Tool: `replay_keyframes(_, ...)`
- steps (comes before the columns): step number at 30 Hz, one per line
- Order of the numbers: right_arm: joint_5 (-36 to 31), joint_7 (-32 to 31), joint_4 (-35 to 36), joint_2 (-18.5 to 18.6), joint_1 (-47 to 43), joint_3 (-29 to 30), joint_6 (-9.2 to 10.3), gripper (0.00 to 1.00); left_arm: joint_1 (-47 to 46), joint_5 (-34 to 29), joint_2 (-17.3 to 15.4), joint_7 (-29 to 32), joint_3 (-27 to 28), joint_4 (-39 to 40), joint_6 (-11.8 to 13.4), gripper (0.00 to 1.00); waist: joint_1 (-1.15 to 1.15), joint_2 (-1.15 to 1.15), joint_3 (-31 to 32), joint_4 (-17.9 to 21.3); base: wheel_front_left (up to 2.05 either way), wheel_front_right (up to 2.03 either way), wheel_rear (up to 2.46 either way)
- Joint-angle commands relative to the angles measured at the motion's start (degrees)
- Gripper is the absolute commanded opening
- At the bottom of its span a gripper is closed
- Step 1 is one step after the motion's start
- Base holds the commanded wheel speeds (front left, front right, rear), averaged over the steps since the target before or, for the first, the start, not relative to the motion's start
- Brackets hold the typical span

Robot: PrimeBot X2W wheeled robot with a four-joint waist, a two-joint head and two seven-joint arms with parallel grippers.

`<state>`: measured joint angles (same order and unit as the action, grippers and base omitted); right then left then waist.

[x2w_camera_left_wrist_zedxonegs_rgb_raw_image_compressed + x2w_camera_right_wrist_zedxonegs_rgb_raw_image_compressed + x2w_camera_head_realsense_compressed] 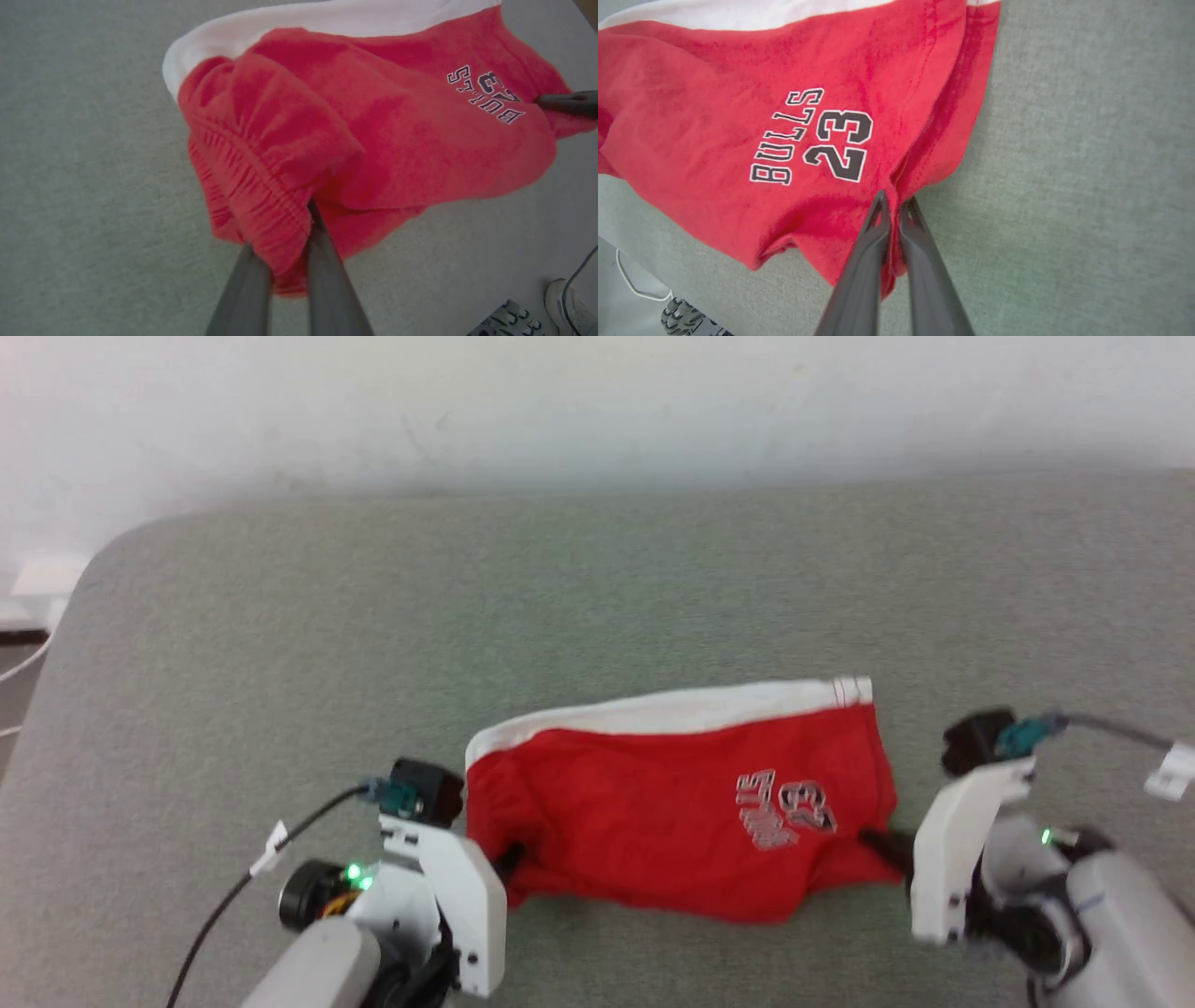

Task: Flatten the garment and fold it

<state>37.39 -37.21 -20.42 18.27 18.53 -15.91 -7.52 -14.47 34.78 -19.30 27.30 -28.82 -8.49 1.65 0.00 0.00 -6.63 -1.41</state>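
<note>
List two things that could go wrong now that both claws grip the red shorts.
The left claw pinches the shorts at a bunched waistband; lifting may carry wrinkles into the fold. The right claw holds only a thin hem edge, which could slip free.

Grey-green felt tabletop across the middle, rounded corner at ten o'clock. White wall behind at twelve. Small white block at nine, off the edge.

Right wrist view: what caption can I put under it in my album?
Dark jaws shut on the edge of red BULLS 23 shorts on a grey surface.
</note>
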Motion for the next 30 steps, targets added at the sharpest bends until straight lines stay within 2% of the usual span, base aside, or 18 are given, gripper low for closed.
replay_keyframes(1, -0.09, 0.25, 1.26, -0.50, -2.63, 0.20, 0.03, 0.00, 1.54, 0.41, -0.41, 0.48, -0.20, 0.04, 0.54, 0.00, 0.00, 0.00, 1.63, 2.38, 0.00, 0.00, 0.00)
replay_keyframes(5, -2.25, 1.74, 4.52, -2.19, -9.08, 1.58, 0.03, 0.00, 4.68, 1.31, -0.82, 1.47, -0.02, -1.15, 2.10, 0.00, 0.00, 0.00, 2.19, 3.99, 0.00, 0.00, 0.00)
replay_keyframes(6, -2.94, 2.33, 4.78, -2.79, -10.21, 2.19, 0.03, 0.31, 5.38, 1.83, -0.75, 1.77, 0.03, -1.43, 2.25, 0.00, 0.00, 0.00, 2.29, 4.21, 0.00, 0.00, 0.00)
replay_keyframes(7, -3.33, 2.54, 4.79, -3.61, -11.29, 2.84, 0.03, 0.83, 5.96, 2.23, -0.71, 2.02, 0.05, -1.67, 2.36, 0.00, 0.00, 0.00, 2.36, 4.38, 0.00, 0.00, 0.00)
replay_keyframes(8, -3.60, 2.75, 5.06, -4.37, -12.16, 3.13, 0.03, 1.00, 6.42, 2.57, -0.54, 1.83, 0.31, -1.80, 2.68, 0.36, 0.00, 0.00, 2.46, 4.47, 0.00, 0.00, 0.00)
replay_keyframes(9, -3.89, 3.68, 5.55, -5.03, -12.81, 3.63, 0.03, 1.00, 6.88, 2.86, -0.30, 1.59, 0.56, -1.96, 3.11, 1.00, 0.00, 0.00, 2.66, 4.52, 0.00, 0.00, 0.00)
replay_keyframes(14, -8.17, 11.50, 8.55, -7.36, -15.52, 6.56, 0.03, 1.00, 9.34, 3.86, 0.83, -2.31, 2.52, -1.18, 4.84, 1.00, 0.00, 0.00, 3.84, 4.16, 0.00, 0.00, 0.00)
replay_keyframes(21, -13.89, 17.47, 10.71, -11.29, -18.01, 11.18, 0.03, 1.00, 13.27, 4.51, 4.81, -16.05, 7.99, 3.04, 8.14, 1.00, 0.00, 0.00, 5.71, 2.67, 0.00, 0.00, 0.00)
replay_keyframes(26, -15.34, 17.12, 11.16, -12.19, -17.21, 15.83, 0.03, 1.00, 13.42, 0.86, 5.35, -24.99, 9.79, 5.27, 9.98, 1.00, 0.00, 0.00, 5.20, 0.14, 0.00, 0.00, 0.00)
replay_keyframes(30, -14.71, 12.77, 9.34, -12.12, -15.67, 18.90, 0.03, 1.00, 12.26, -2.83, 5.04, -33.68, 11.67, 5.01, 11.12, 1.00, 0.00, 0.00, 4.51, -1.91, 0.00, 0.00, 0.00)
